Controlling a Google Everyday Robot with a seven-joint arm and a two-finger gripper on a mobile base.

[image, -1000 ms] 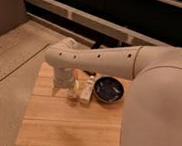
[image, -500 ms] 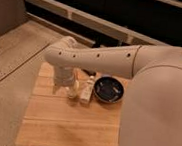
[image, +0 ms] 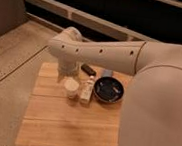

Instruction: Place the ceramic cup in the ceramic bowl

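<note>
The ceramic cup [image: 71, 87], small and pale cream, stands upright on the wooden table [image: 62, 124], left of the middle. The ceramic bowl [image: 109, 89], round, shallow and glossy dark, sits on the table to the cup's right. A cream oblong item [image: 86, 90] lies between them. My gripper [image: 67, 75] hangs at the end of the white arm, just above and behind the cup at its far left side. The arm's wrist hides most of the gripper. I cannot tell whether it touches the cup.
A small dark object [image: 88, 69] lies on the table behind the cup and the oblong item. My white arm [image: 137, 58] crosses above the table's back and right side. A speckled floor [image: 9, 67] lies left of the table, and a dark rail wall [image: 117, 15] stands behind it.
The arm's wrist end has risen a little over the table's back left. The cup, the oblong item and the bowl have not moved.
</note>
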